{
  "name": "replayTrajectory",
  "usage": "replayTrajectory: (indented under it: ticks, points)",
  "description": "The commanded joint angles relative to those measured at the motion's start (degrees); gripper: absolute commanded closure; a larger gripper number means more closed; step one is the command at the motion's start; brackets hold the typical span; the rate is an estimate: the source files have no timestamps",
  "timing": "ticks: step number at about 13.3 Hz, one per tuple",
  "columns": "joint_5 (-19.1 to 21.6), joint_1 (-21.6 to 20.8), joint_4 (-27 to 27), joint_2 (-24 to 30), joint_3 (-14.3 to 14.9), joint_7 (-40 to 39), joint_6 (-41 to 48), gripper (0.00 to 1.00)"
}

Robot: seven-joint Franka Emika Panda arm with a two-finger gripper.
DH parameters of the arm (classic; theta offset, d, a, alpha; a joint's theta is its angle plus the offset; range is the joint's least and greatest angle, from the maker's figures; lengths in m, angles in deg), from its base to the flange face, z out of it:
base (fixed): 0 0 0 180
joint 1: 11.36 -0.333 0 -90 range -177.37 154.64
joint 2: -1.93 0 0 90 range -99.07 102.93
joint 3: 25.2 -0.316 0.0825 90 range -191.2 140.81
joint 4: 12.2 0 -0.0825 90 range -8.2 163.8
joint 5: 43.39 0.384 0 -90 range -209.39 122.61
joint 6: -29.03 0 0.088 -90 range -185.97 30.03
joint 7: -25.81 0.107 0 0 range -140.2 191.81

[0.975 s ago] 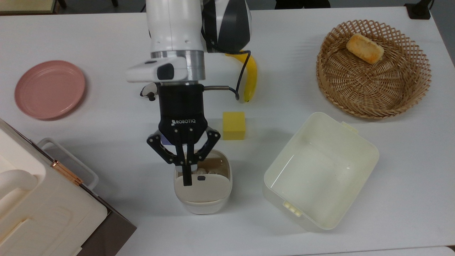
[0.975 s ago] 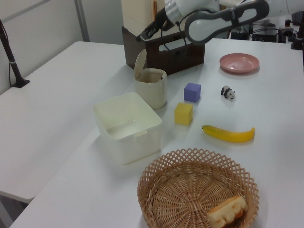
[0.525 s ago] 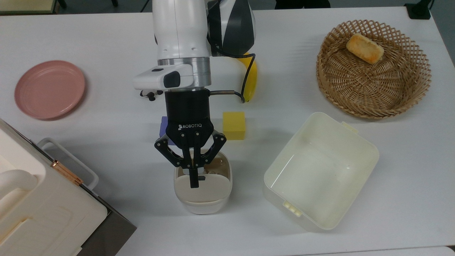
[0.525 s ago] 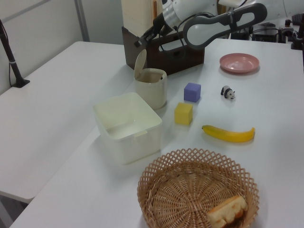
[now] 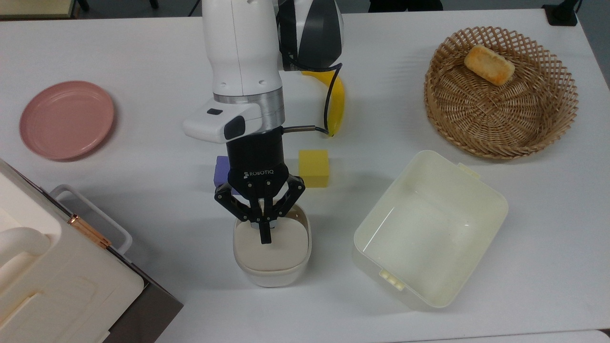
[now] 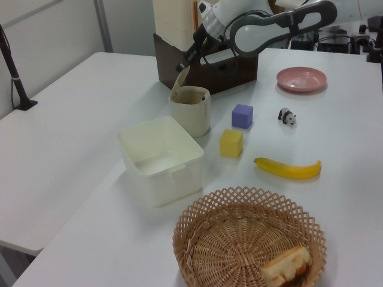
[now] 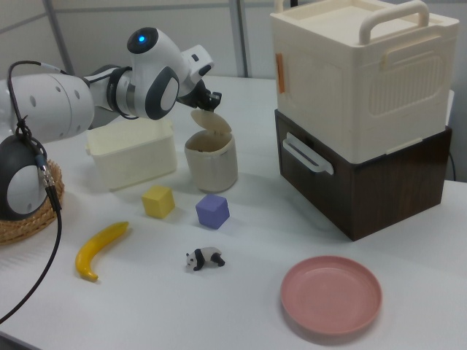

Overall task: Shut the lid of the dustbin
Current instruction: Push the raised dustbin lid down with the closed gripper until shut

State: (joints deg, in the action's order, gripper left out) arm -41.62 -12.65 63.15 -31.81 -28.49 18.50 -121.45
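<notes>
While we scan the top view from its left edge, taking the dustbin (image 5: 272, 252) as our landmark, we first meet the pink plate (image 5: 66, 119) well off to the bin's upper left and the big cream case (image 5: 52, 281) to its left. Just above the bin sits the purple cube (image 5: 221, 171), partly under our arm, and the yellow cube (image 5: 313, 168) lies above and slightly right of the bin. The dustbin itself stands on the white table (image 5: 143, 157) near the front edge.

Our gripper (image 5: 265, 236) hangs directly over the bin, its jaws pressed together into one narrow tip that rests on the lid (image 5: 271, 247). Compared with a second ago, the lid has swung only a little lower: then the bin's mouth and the crumpled contents inside were open to view behind the black latch, and now the beige flap hides almost the whole opening. In the left view the lid (image 6: 178, 79) is still tilted up from the rim, so we judge the closing only just begun; a further push down should seat it.

Right of the bin stands the larger cream tub (image 5: 430, 227), empty, and farther up-right the wicker basket (image 5: 500, 90) with its bread (image 5: 489, 65). The banana (image 5: 336, 107) lies above the bin, beyond the yellow cube.
</notes>
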Motion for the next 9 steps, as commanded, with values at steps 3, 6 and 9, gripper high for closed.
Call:
replayTrajectory:
  ticks: [3,6,9]
  points:
    - [1.1,-0.2,-0.6,2.7,0.0,0.3,14.4,1.00]
    - [1.0,-0.3,0.1,2.2,0.1,0.2,15.7,1.00]
    - [0.7,-0.4,1.1,0.6,0.1,0.1,15.3,1.00]
